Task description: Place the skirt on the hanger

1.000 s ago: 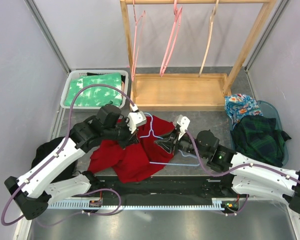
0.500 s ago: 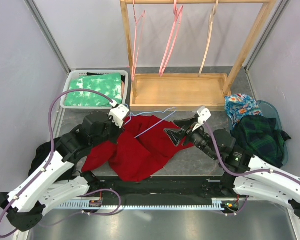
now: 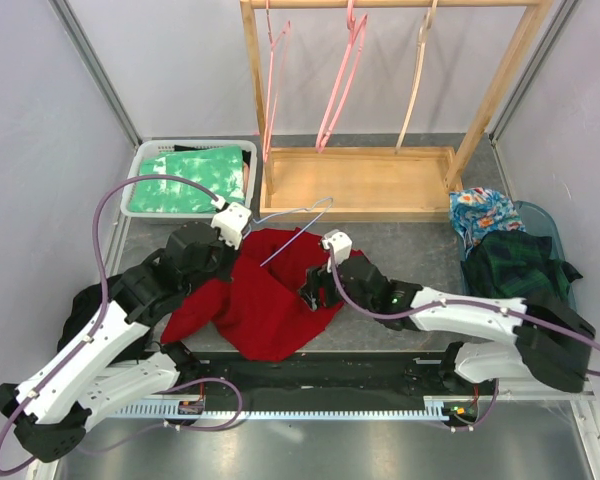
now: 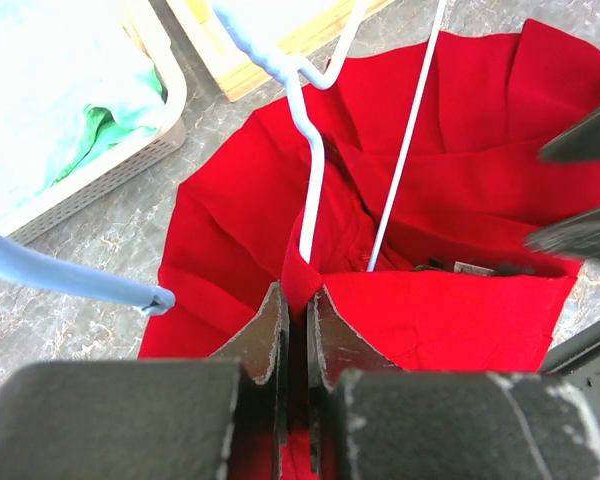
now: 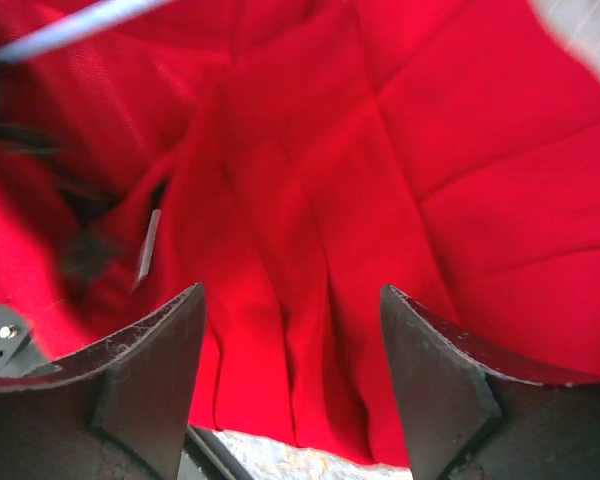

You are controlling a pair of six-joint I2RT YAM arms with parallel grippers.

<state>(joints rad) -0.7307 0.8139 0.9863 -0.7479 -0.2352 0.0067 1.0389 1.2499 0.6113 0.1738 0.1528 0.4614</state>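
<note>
Skirt (image 3: 265,300) is the red one, and it's spread in a rumpled heap on the grey counter (image 3: 410,245), right between the two arms and just in front of the wooden rack (image 3: 360,185). A fold at its upper edge is pinched tight in the left claw (image 4: 298,300), whose fingers are squeezed nearly together with only red cloth seen between them. The light blue wire hanger (image 4: 313,170) is tilted up above the skirt, and one of its wires is seen running down into the cloth right at that pinch (whether the wire itself is gripped too can't be told from the wrist view). The right claw (image 5: 290,292) is spread wide and held low over the skirt's right side, with only pleated red fabric seen beneath its fingers, kinda blurry. Off to the left, a white basket (image 3: 132,195) with green cloth (image 3: 195,170) is parked well apart from the skirt. Pink hangers (image 3: 340,80) are hung on the rack's top bar.
</note>
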